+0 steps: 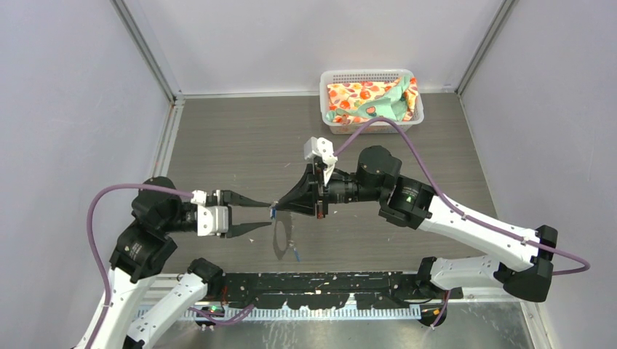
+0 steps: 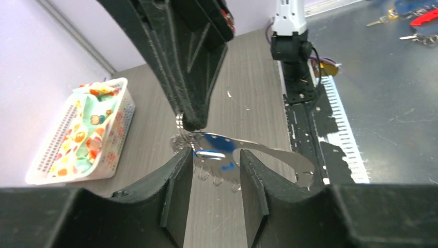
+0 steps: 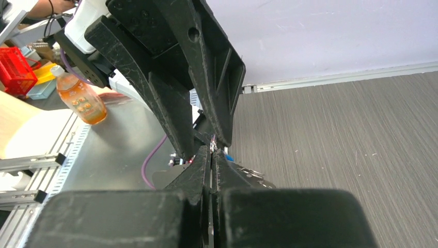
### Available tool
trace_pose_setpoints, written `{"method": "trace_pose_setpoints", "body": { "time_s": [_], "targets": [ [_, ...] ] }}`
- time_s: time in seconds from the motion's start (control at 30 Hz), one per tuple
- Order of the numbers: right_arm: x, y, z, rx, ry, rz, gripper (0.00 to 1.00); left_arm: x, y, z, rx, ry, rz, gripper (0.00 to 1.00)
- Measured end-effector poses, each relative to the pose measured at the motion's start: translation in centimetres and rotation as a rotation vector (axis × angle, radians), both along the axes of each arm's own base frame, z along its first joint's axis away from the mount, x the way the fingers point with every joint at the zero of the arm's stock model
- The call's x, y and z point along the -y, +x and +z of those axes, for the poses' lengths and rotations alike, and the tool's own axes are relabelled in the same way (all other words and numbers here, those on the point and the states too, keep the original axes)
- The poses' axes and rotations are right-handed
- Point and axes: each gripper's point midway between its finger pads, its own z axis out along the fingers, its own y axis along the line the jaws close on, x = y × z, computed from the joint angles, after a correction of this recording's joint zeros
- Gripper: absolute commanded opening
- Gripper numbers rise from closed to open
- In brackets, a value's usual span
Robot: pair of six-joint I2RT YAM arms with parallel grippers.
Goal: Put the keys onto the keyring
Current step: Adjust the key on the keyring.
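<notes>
Grey tabletop (image 1: 233, 138); keyring (image 2: 263, 147) in R jaws, just beyond L jaws.

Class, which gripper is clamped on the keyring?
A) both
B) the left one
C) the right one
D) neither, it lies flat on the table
C: the right gripper is shut on the keyring at its edge, while the left gripper stands open, one finger on either side of the ring.

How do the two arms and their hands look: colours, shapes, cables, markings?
The left arm and right arm have white links and black rounded joints. A purple cable loops along each. The left hand and right hand are black, with two tapering fingers. A green light glows on the right arm.
</notes>
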Motion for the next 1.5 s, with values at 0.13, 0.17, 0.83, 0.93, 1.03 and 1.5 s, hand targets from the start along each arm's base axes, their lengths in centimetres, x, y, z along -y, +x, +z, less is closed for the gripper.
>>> {"method": "trace_pose_setpoints", "body": {
  "time_s": [0.13, 0.17, 0.83, 0.93, 1.03, 1.5],
  "targets": [
    [0.0, 0.0, 0.1, 0.001, 0.005, -0.002, 0.01, 0.0, 0.7, 1.1, -0.047, -0.025, 0.054, 0.4],
    [0.0, 0.0, 0.1, 0.001, 0.006, -0.002, 0.01, 0.0, 0.8, 1.4, -0.059, -0.032, 0.062, 0.39],
    [0.4, -0.9, -0.9, 0.027, -0.073, 0.028, 0.01, 1.1, 0.9, 1.3, -0.257, -0.017, 0.016, 0.16],
    [0.2, -1.0, -1.3, 0.025, -0.084, 0.033, 0.01, 1.2, 0.9, 1.1, -0.268, -0.011, 0.013, 0.05],
    [0.1, -1.0, -1.4, 0.026, -0.09, 0.037, 0.01, 1.2, 1.0, 0.9, -0.28, -0.005, 0.016, 0.01],
    [0.5, -0.7, 2.0, 0.071, -0.218, 0.042, 0.41, 0.9, 1.1, -0.9, -0.301, 0.051, 0.032, 0.01]
  ]
}}
